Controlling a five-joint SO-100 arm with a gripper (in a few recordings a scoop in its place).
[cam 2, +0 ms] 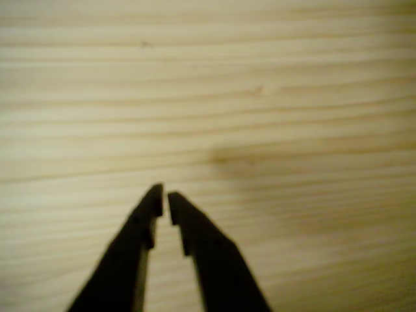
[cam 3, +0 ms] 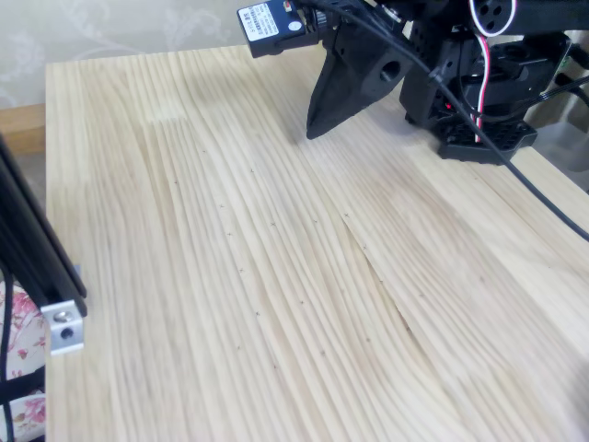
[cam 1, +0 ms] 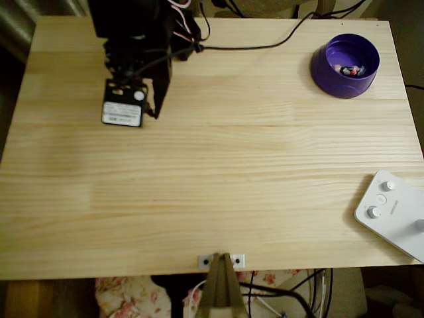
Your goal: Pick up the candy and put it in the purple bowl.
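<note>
The candy (cam 1: 350,70) is lying inside the purple bowl (cam 1: 329,73), so the job looks done; the gripper (cam 2: 164,195) is hanging nearly clenched, empty, over bare table (cam 1: 218,165).

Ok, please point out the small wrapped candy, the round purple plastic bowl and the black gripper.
small wrapped candy (cam 1: 350,69), overhead view, wrapper middle
round purple plastic bowl (cam 1: 322,71), overhead view, left outer wall
black gripper (cam 2: 163,198), wrist view, between fingertips
</note>
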